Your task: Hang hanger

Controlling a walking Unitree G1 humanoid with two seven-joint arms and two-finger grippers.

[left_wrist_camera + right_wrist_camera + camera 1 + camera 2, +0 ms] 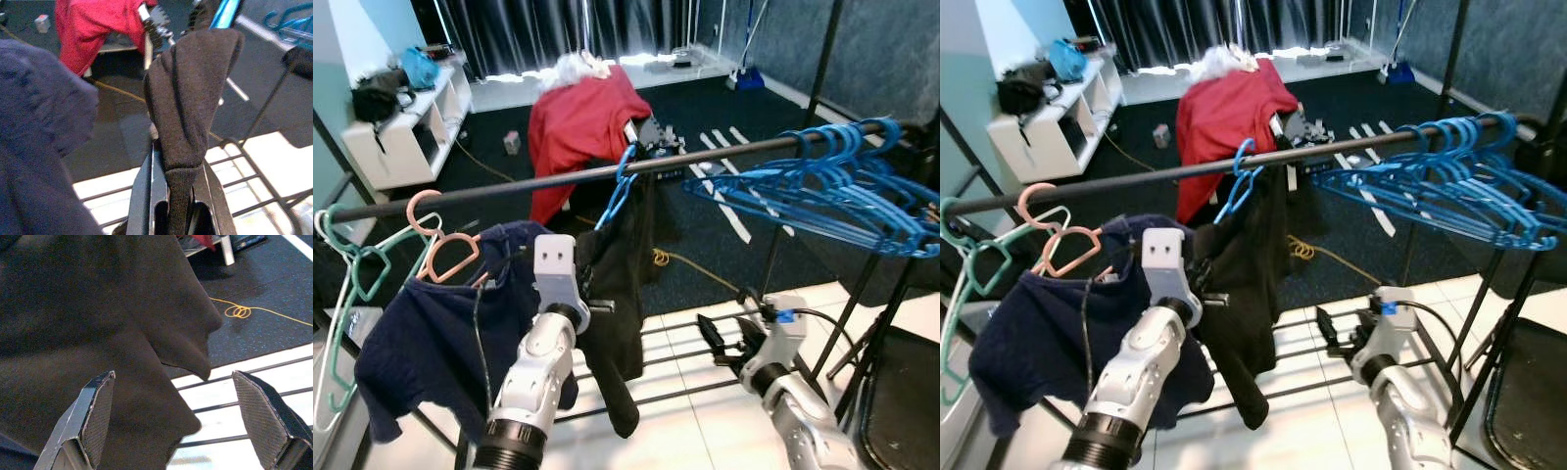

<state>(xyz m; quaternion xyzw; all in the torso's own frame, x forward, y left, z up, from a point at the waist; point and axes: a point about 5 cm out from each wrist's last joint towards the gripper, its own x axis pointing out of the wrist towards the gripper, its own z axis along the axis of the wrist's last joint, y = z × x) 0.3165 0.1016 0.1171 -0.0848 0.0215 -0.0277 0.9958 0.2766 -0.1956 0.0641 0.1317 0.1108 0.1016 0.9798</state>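
One blue hanger [619,186] hooks over the black rail [509,188] mid-span, carrying a black garment [617,294] that droops toward the white floor. The left gripper [178,196] pinches a fold of that garment between its fingers. The right gripper [186,426], spread wide, sits just right of the cloth. Left along the rail hangs a navy shirt [421,352] on a pink hanger [440,245]; a bunch of blue hangers [832,186] crowds the right end.
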